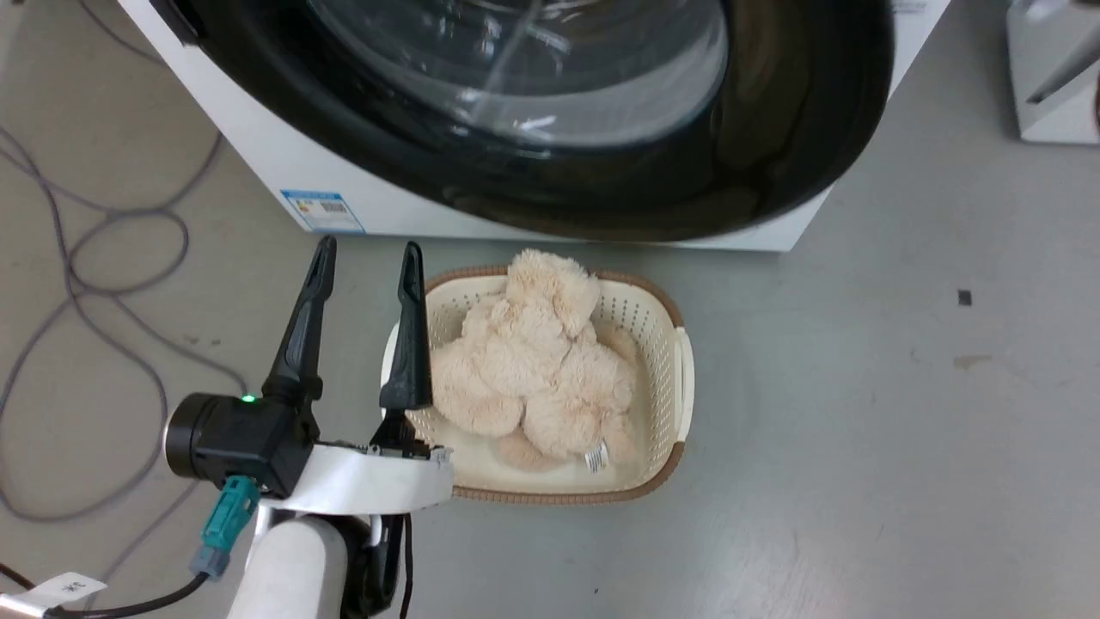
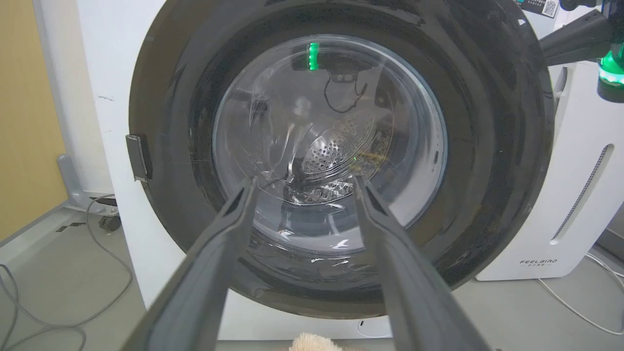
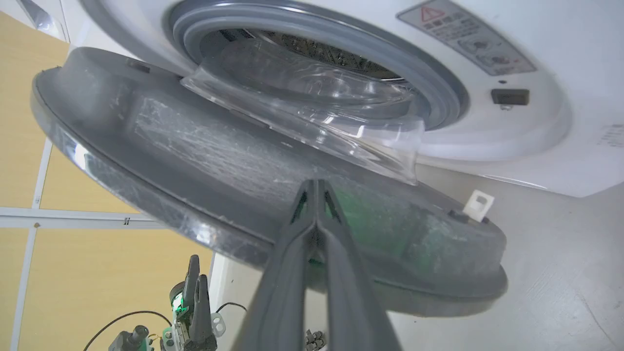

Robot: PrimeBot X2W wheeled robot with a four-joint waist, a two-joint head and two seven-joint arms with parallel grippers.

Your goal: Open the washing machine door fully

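Grey floor (image 1: 859, 413), loose cables (image 1: 186, 234), yellow wall (image 2: 29, 122). Left jaws wide apart; right jaws pinched together, empty.

Head cam sits high, looking almost straight down at the grey floor (image 1: 859, 430) and the lower rim of the big round glossy black washing machine door (image 1: 773, 129). Left wrist cam is low, facing that door's front (image 2: 487, 146) squarely, pretty close. Right wrist cam is tucked right behind it, looking along its matte grey inner face (image 3: 219, 161). All three share the door.
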